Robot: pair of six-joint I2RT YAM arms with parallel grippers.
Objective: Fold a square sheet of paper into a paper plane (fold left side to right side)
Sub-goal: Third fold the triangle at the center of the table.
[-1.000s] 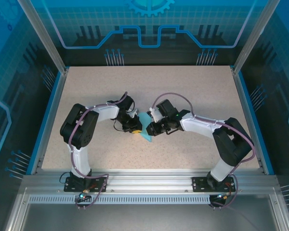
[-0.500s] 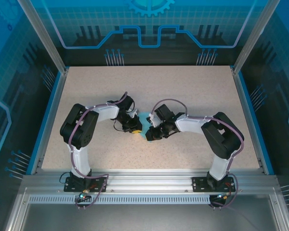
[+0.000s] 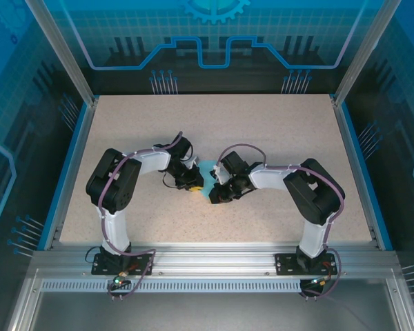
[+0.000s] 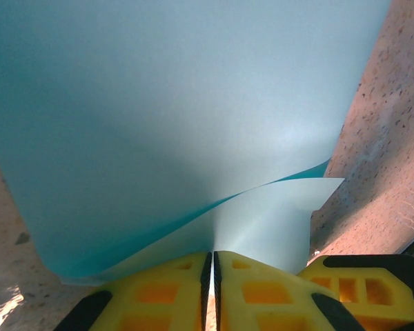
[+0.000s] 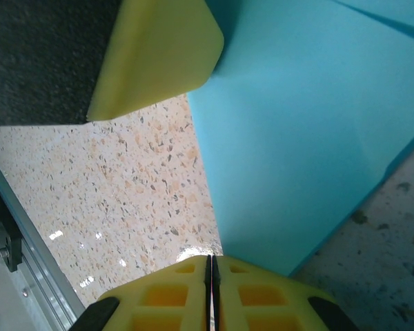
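Observation:
The light-blue sheet of paper (image 3: 208, 167) lies partly folded at the table's centre, mostly covered by both grippers. In the left wrist view the paper (image 4: 179, 124) rises as a curved flap, and its layers run into the slit of my left gripper (image 4: 212, 258), which is shut on it. My left gripper (image 3: 193, 182) sits at the paper's left side. My right gripper (image 3: 216, 195) is shut, its tips (image 5: 210, 262) pressed against the near edge of the paper (image 5: 303, 138). One yellow finger (image 5: 159, 58) of the left gripper touches the paper's left edge.
The speckled tabletop (image 3: 276, 131) spreads around the paper on every side. A metal rail (image 3: 214, 255) runs along the near edge, and blue-edged walls (image 3: 79, 138) close in the left and right sides.
My right arm has folded inward and its gripper has come down and slightly toward the near edge over the paper, covering most of it. The left gripper has stayed put.

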